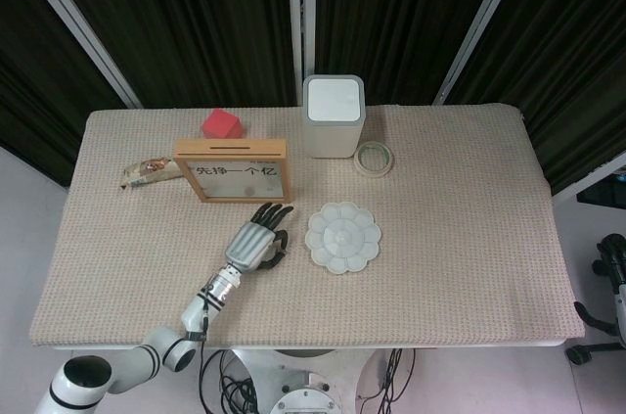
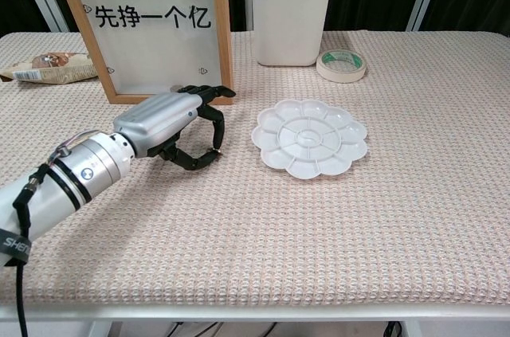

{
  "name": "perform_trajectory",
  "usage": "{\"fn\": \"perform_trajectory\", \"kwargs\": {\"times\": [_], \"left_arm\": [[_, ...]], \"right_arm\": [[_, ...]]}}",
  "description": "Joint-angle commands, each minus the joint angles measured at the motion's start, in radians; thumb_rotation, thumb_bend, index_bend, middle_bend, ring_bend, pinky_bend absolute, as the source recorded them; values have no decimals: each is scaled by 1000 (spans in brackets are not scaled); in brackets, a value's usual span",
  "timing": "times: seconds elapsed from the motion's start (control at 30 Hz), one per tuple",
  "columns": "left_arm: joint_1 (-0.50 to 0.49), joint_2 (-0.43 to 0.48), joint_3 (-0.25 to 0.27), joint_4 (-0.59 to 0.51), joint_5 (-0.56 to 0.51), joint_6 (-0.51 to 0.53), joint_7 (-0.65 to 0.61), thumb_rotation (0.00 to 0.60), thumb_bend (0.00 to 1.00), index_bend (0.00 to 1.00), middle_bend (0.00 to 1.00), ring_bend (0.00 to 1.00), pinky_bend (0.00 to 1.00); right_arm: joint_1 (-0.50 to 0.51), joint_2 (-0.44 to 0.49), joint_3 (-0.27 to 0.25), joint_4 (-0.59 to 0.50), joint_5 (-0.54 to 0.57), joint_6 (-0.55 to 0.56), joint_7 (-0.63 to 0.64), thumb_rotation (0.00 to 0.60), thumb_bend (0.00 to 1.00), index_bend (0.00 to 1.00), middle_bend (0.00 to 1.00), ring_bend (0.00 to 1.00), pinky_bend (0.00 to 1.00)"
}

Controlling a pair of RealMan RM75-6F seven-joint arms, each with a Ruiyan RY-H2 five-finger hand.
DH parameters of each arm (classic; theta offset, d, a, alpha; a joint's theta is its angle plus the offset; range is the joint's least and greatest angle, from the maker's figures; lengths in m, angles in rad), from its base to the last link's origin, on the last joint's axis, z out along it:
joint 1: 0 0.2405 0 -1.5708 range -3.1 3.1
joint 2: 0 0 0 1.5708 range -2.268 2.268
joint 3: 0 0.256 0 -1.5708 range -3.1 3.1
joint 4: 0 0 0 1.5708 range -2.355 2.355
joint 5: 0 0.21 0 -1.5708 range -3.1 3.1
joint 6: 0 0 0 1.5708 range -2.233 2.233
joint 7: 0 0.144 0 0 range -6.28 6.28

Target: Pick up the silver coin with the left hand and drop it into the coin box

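1. Desk (image 1: 460, 238) with a beige woven cover fills the head view. The left hand (image 1: 256, 241) lies low over it, just in front of the coin box (image 1: 233, 170) and beside the white flower-shaped palette (image 1: 342, 237).
2. In this view the fingers (image 1: 276, 213) reach toward the coin box's lower right corner, curled down at the cloth; whether they are grasping anything cannot be told from here.
3. Behind the coin box sits a red block (image 1: 222, 123); a snack packet (image 1: 149, 171) lies to its left. A white bin (image 1: 334, 115) stands at the back, with a tape roll (image 1: 374, 157) just beside it.
4. In the chest view the left hand (image 2: 171, 126) arches over the desk (image 2: 398, 217), fingers (image 2: 217, 131) and thumb bent toward each other with tips at the cloth.
5. The silver coin cannot be made out in either view; a small pale speck shows at one fingertip, too small to identify, so the grasp cannot be told.
6. The coin box (image 2: 147, 28) stands upright just behind the fingers, the palette (image 2: 310, 137) to the side, the bin (image 2: 291, 10), tape roll (image 2: 341, 65) and snack packet (image 2: 44, 65) farther back.
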Motion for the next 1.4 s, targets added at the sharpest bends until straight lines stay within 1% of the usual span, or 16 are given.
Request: {"fn": "perform_trajectory", "kwargs": {"times": [0.03, 0.27, 0.43, 0.53, 0.67, 0.77, 0.83, 0.93, 0.97, 1.1, 1.17, 1.2, 1.27, 1.4], "left_arm": [[1, 2, -1, -4, -2, -2, 2, 600, 374, 556, 50, 0, 49], [0, 5, -2, -11, -7, -6, 7, 600, 383, 572, 54, 0, 50], [2, 12, -5, -28, -10, -3, 6, 600, 410, 587, 61, 0, 50], [10, 25, -2, -54, -11, 2, 1, 600, 412, 591, 66, 0, 50], [44, 68, 14, -119, -12, 30, 17, 600, 411, 591, 68, 0, 50], [95, 132, 35, -212, -18, 67, 47, 600, 411, 591, 70, 0, 50], [137, 195, 56, -296, -20, 101, 80, 600, 410, 591, 74, 0, 50], [197, 301, 85, -432, -25, 153, 140, 600, 408, 591, 82, 0, 50], [220, 347, 93, -493, -29, 175, 161, 600, 410, 592, 84, 0, 51], [284, 496, 107, -664, -23, 264, 252, 600, 415, 597, 99, 0, 57], [303, 556, 98, -709, -15, 310, 312, 600, 414, 600, 105, 0, 58], [311, 590, 84, -729, -17, 335, 343, 600, 415, 604, 111, 0, 60], [316, 639, 58, -764, -32, 348, 363, 600, 416, 612, 118, 0, 62], [290, 769, -33, -875, -65, 348, 366, 600, 417, 614, 118, 0, 63]], "right_arm": [[0, 0, 0, 1, 0, 0, 1, 600, 176, 0, 0, 0, 0], [0, -1, 1, 2, 3, -2, 2, 600, 176, 0, 0, 0, 0], [1, -2, 0, 4, 2, -5, 2, 600, 176, 0, 0, 0, 0], [1, -3, 0, 6, 3, -5, 4, 600, 176, 0, 0, 0, 0], [-1, -3, 0, 7, 2, -2, 7, 600, 176, 0, 0, 0, 0], [-3, -2, 1, 9, 3, 2, 10, 600, 176, 0, 0, 0, 0], [-3, -2, 1, 10, 2, 2, 12, 600, 176, 0, 0, 0, 0], [-2, -3, 1, 10, -3, 5, 11, 600, 176, 0, 0, 0, 0], [-2, -4, 1, 10, -4, 6, 10, 600, 176, 0, 0, 0, 0], [3, -7, 1, 6, -9, 5, 5, 600, 176, 0, 0, 0, 0], [5, -9, 1, 3, -14, 8, 1, 600, 176, 0, 0, 0, 0], [7, -11, 0, 0, -19, 11, -2, 600, 176, 0, 0, 0, 0], [8, -12, -1, -6, -27, 16, -6, 600, 176, 0, 0, 0, 0], [12, -9, -1, -23, -43, 29, -22, 600, 176, 0, 0, 0, 0]]}}
